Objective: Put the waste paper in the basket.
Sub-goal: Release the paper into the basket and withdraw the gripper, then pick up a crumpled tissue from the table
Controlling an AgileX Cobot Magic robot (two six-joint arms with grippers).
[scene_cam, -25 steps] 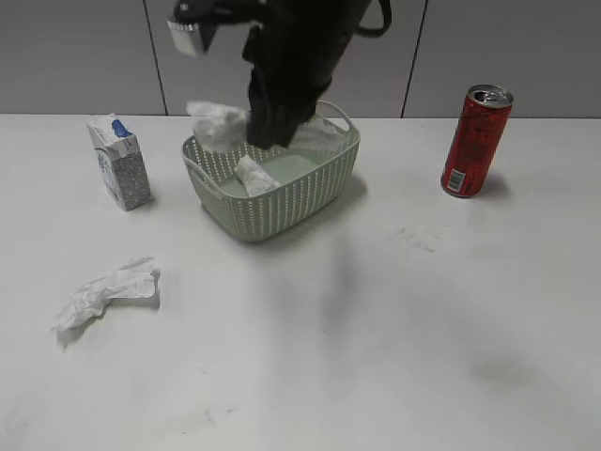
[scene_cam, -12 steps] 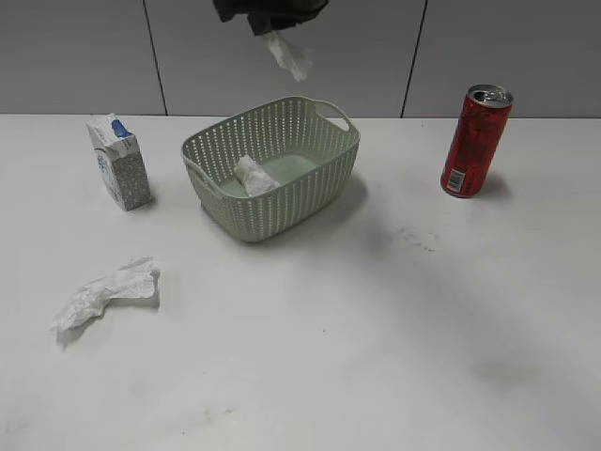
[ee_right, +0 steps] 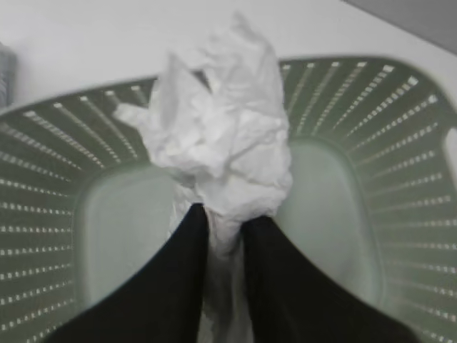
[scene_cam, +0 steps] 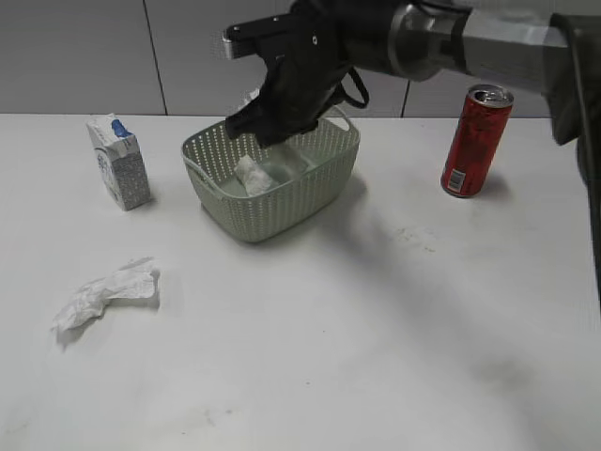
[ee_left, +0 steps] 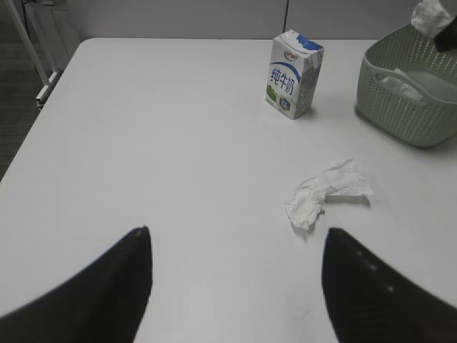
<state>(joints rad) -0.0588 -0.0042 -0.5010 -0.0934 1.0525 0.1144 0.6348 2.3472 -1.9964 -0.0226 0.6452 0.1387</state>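
The sage-green basket [scene_cam: 272,221] stands at the middle back of the table, with one white paper wad [scene_cam: 252,175] lying inside it. My right gripper [ee_right: 225,214] is opening to let go of a second wad [ee_right: 221,136] over the basket's inside [ee_right: 400,128]; in the exterior view that gripper [scene_cam: 260,127] hangs over the basket's back left rim. A third wad [scene_cam: 103,293] lies on the table at front left. My left gripper [ee_left: 235,239] is open and empty, high over the table, short of that wad [ee_left: 325,193]. It does not show in the exterior view.
A blue-and-white carton [scene_cam: 120,162] stands upright left of the basket and also shows in the left wrist view [ee_left: 293,75]. A red can [scene_cam: 477,141] stands at the back right. The right arm reaches in from the upper right.
The right gripper moved down and sideways over the basket, and is now letting go of a wad. The wads on the table and in the basket have not moved.
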